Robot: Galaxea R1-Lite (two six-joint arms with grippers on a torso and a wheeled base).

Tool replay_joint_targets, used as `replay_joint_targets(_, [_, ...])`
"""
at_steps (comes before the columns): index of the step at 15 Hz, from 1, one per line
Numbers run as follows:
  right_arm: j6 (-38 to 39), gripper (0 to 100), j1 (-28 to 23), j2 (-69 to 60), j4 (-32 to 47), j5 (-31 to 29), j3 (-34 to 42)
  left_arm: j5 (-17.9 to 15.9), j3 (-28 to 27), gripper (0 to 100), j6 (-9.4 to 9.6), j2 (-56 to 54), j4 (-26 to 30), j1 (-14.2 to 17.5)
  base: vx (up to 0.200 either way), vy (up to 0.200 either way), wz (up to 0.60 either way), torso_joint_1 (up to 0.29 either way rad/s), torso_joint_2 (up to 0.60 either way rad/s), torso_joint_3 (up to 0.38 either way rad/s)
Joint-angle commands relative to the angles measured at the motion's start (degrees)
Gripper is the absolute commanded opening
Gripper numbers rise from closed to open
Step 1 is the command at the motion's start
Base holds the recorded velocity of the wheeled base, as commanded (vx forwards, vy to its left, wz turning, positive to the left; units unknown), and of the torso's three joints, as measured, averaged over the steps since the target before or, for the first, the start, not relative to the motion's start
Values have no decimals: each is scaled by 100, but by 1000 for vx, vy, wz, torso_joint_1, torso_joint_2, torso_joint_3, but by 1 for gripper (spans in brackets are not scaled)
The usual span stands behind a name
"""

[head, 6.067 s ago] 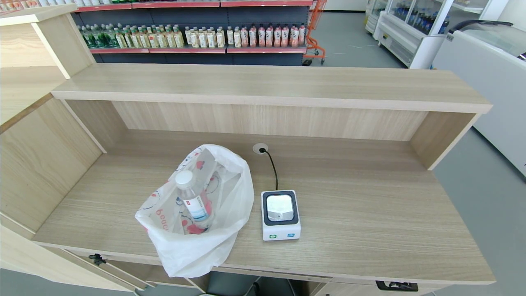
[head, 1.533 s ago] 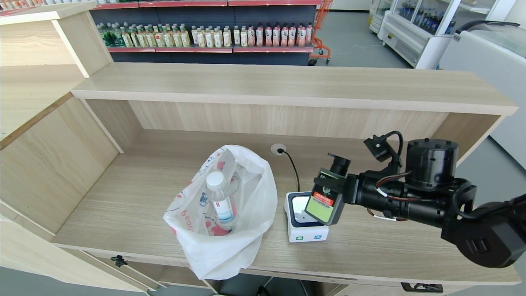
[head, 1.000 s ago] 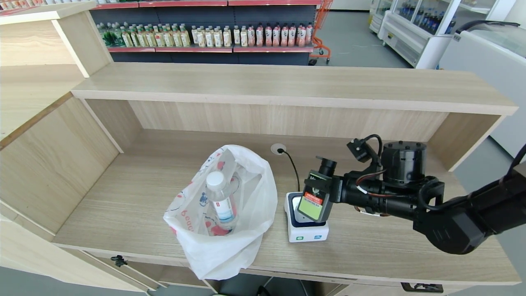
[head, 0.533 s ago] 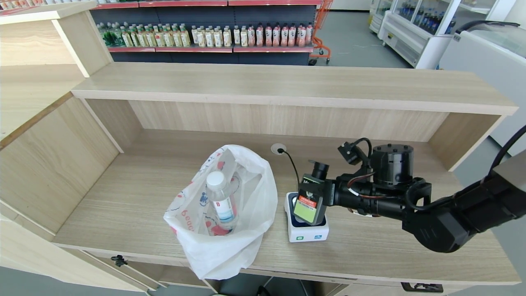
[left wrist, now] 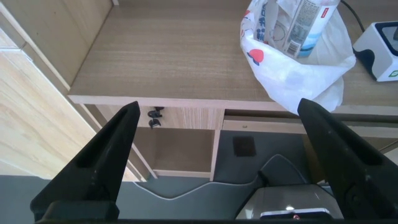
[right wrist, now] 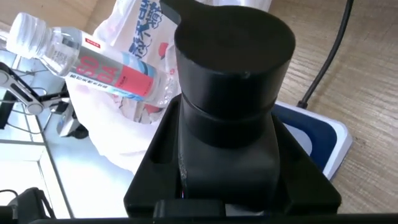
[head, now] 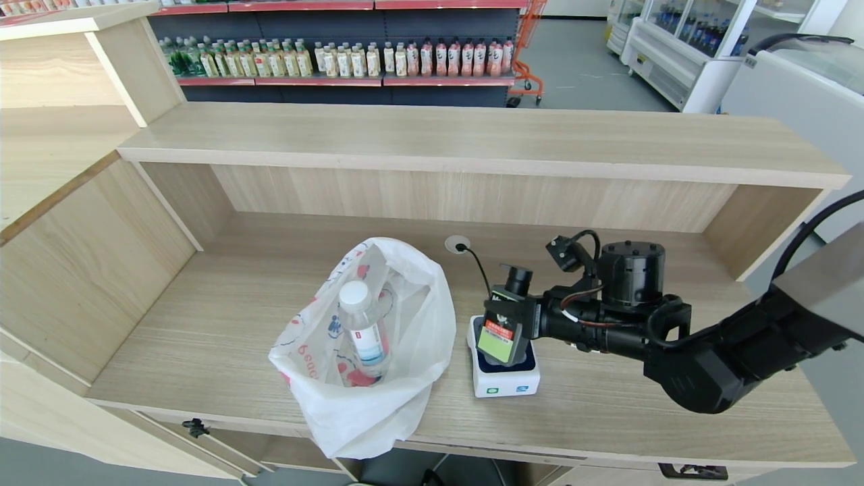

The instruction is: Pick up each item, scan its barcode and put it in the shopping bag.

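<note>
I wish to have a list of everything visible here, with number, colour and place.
counter: one, light wood, foreground.
shopping bag: one, white with red prints, on the counter near its front edge.
water bottle: one, clear with white cap, inside the bag.
scanner: one, white with dark top, on the counter beside the bag.
cable: one, black, from scanner to counter hole.
dark container: one, green and red label, over the scanner.
drink bottles: many, mixed colours, on shelves behind.
right gripper: one, black, shut on the container.
left gripper: one, black, open, above the counter's front edge.

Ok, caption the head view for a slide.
Right gripper holds a black-capped bottle over the barcode scanner beside the shopping bag.
</note>
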Motion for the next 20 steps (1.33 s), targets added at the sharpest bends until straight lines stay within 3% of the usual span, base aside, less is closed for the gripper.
replay_joint_targets(1, [-1,0,11,146,-26,-1,-48,0,0,100,0,6,2,0,0,0,0,0,0,0])
replay_joint_targets(11, [25,0,-24,50,-35,16,-251,0,0,100,0,-2,2,0,0,0,0,0,0,0])
replay_joint_targets(16, [-203,0,-930,-856,-79,-19,-224,0,0,100,9,-2,2,0,0,0,0,0,0,0])
replay_joint_targets(20, [-370,0,-1035,-1735,-61,-19,145,0,0,100,26,-2,2,0,0,100,0,0,1,4])
